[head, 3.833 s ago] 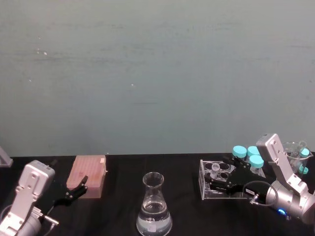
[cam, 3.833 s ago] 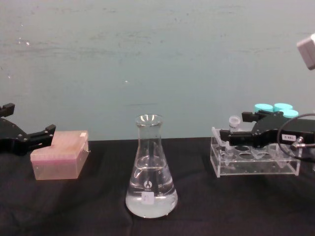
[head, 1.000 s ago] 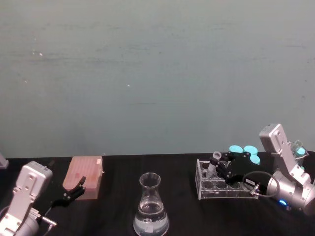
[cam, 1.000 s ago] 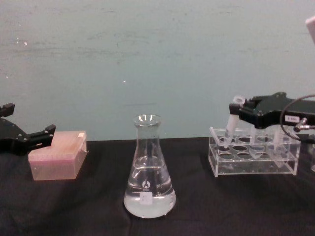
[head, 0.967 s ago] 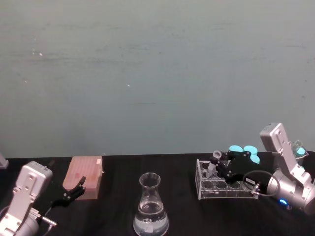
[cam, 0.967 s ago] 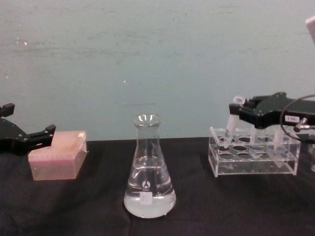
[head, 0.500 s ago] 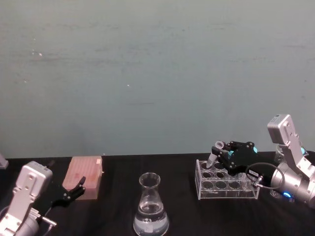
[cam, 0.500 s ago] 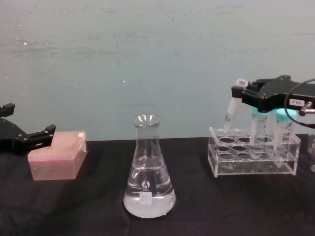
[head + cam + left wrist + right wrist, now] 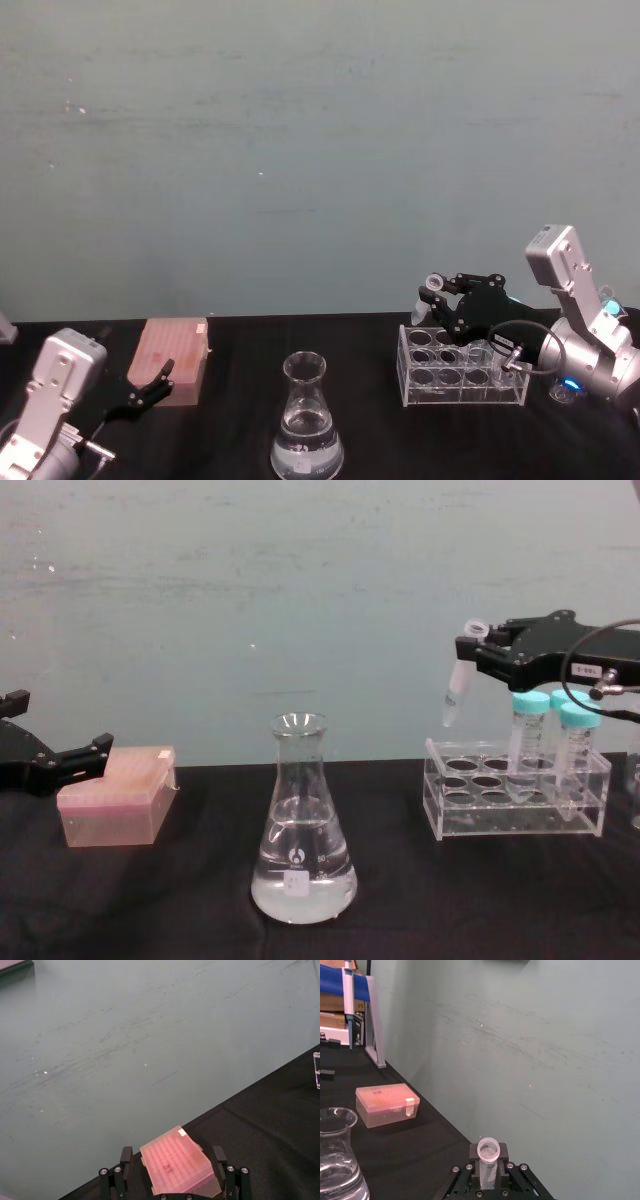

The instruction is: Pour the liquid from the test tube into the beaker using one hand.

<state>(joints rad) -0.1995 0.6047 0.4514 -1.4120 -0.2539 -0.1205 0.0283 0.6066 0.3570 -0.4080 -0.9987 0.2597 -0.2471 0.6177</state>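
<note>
Since the pour depends on bringing the tube's mouth over the beaker's (image 9: 303, 825) lip, what matters most is that the test tube (image 9: 457, 688) hangs well to the right of the beaker, with open worktop (image 9: 400, 920) between the two. The right arm's (image 9: 588, 358) jaws are closed on the tube just under its whitish rim, and the rest hangs free below them. Its pointed tip is clear of the rack (image 9: 515, 802), which stands lower on the same side of the beaker, and sits at about the height of the beaker's lip. The tube's long axis is close to upright but leans a little, with the rim tilted away from the beaker and the tip toward it. By my judgement the arm must carry it leftward and then swing the rim over the other way, down toward the flared lip. The right arm is much the nearer one; the left arm (image 9: 52, 398) rests far on the beaker's other side, beyond the pink box (image 9: 118, 796), with its jaws open and empty. The tube is thin, clear and uncapped, and the liquid level inside is too small to make out. The beaker already holds clear liquid in its wide base.
</note>
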